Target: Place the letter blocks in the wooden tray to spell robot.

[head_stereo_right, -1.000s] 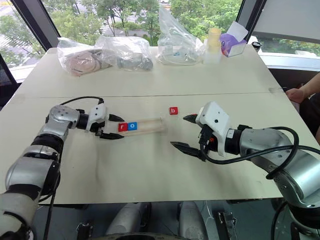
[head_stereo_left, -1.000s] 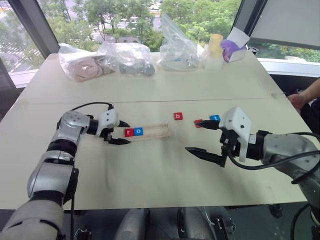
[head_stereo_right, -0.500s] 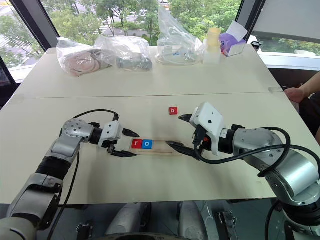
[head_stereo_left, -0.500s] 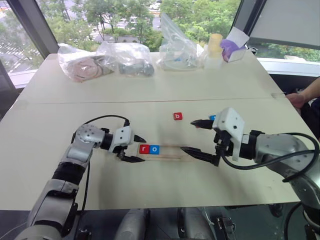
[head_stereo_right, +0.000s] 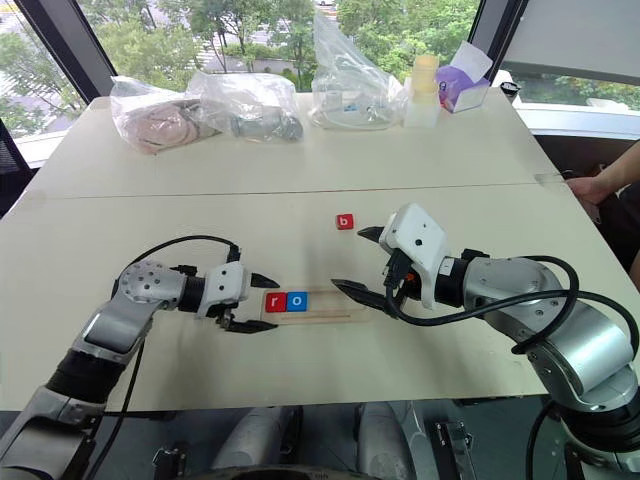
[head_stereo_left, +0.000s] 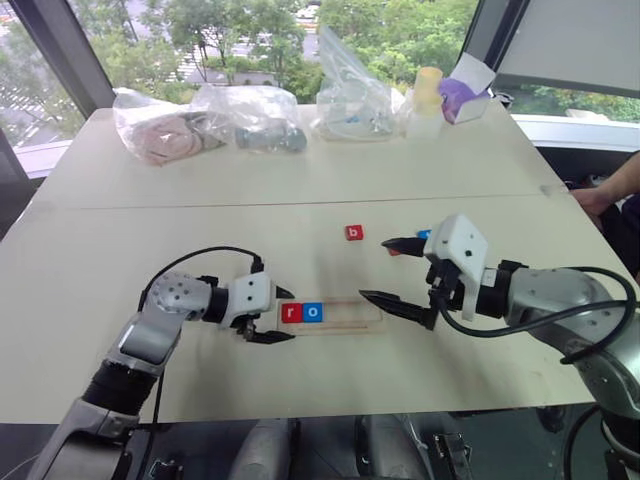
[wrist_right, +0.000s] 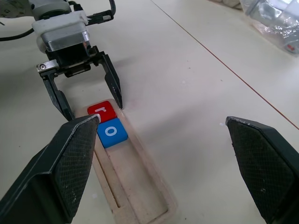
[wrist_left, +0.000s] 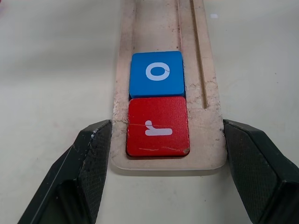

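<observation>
The wooden tray (head_stereo_left: pixel 350 314) lies on the table near its front edge, with a red r block (head_stereo_left: pixel 291 312) and a blue o block (head_stereo_left: pixel 313 312) side by side at its left end. My left gripper (head_stereo_right: pixel 275 304) is shut on that end of the tray, one finger (wrist_left: pixel 93 154) pressed against each long side. My right gripper (head_stereo_left: pixel 371 268) stands open over the tray's right end, holding nothing. A red b block (head_stereo_left: pixel 354 233) lies loose farther back. Behind the right gripper's upper finger, a bit of a blue block (head_stereo_left: pixel 424 235) shows.
Several clear plastic bags (head_stereo_left: pixel 250 115) with contents, a cup (head_stereo_left: pixel 428 92) and a purple-and-white box (head_stereo_left: pixel 462 95) stand along the table's far edge. A person's hand (head_stereo_left: pixel 598 200) rests at the table's right edge. A seam crosses the table (head_stereo_left: pixel 150 205).
My left gripper has dragged the tray, with r and o in it, toward the table's front edge and to the right. The right gripper and the b block have stayed put.
</observation>
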Controlling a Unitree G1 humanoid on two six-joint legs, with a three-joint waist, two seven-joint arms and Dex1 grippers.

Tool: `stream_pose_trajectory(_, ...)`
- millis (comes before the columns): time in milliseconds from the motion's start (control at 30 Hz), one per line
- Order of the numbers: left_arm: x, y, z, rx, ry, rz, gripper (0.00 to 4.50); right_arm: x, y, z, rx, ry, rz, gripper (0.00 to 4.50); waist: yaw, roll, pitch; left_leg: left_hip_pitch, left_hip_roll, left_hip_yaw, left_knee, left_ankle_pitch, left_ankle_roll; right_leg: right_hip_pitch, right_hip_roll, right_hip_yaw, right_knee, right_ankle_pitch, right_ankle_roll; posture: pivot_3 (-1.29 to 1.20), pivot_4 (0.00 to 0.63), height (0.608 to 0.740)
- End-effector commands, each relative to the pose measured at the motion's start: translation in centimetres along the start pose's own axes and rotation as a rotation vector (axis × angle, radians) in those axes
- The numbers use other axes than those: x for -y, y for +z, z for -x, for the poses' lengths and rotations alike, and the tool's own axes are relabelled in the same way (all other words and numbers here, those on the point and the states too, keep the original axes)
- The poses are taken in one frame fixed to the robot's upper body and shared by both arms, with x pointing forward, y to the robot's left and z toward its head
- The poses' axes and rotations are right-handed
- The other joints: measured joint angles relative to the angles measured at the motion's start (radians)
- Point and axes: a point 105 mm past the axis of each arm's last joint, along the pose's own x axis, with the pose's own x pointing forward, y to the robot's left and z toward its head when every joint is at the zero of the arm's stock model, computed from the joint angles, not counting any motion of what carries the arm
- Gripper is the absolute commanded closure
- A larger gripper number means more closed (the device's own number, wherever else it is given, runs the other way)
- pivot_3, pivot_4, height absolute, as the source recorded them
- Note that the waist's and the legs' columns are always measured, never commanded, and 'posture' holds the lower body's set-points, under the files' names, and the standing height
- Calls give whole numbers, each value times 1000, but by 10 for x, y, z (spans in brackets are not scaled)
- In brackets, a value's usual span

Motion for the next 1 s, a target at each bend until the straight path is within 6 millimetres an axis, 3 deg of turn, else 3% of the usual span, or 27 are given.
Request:
stream_pose_trajectory(33,22,-19,-11,-62,-80,66,1412,-2,8,0,32,7,35,0,0,0,0,0,0,0,0,0,0,0,0,0,-1,0,0,0,150,740)
stream_pose_trajectory(133,27,-22,-10,-67,-87,82,1412,-1,8,0,30,10,35,0,0,0,0,0,0,0,0,0,0,1,0,0,-2,0,0,0,150,740)
stream_pose_trajectory(167,28,-22,-9,-69,-90,85,374,-1,8,-1,28,12,36,0,0,0,0,0,0,0,-1,0,0,1,0,0,-3,0,0,0,150,740)
stream_pose_trajectory(200,28,-23,-8,-70,-87,92,40,-1,7,-1,28,13,36,0,-1,0,0,0,0,0,-1,0,0,1,0,0,-3,0,0,0,150,740)
stream_pose_trajectory(367,18,-28,2,-91,-40,107,10,7,5,-7,37,-7,18,0,-3,1,-1,0,0,0,-2,0,1,1,0,0,-4,0,0,0,150,740)
stream_pose_trajectory(600,8,-44,48,-134,44,167,10,46,-17,-55,-57,-215,-91,0,-34,2,-1,1,3,1,-4,0,1,-2,4,2,-2,1,-2,0,150,740)
stream_pose_trajectory(733,1,-52,75,-152,134,189,10,65,-18,-84,-83,-311,-176,0,-35,2,-1,2,4,1,-14,4,-6,-8,5,4,0,3,-2,0,150,740)
stream_pose_trajectory(833,-5,-33,93,-38,191,228,10,81,-24,-104,-139,-401,-243,0,-38,2,-1,0,4,2,-14,5,-7,-15,6,6,9,2,-5,0,150,740)
stream_pose_trajectory(1000,-13,4,100,165,256,256,10,88,-34,-127,-206,-452,-333,0,-26,2,-1,-3,3,1,-14,6,-9,-18,7,4,9,3,-5,0,150,740)
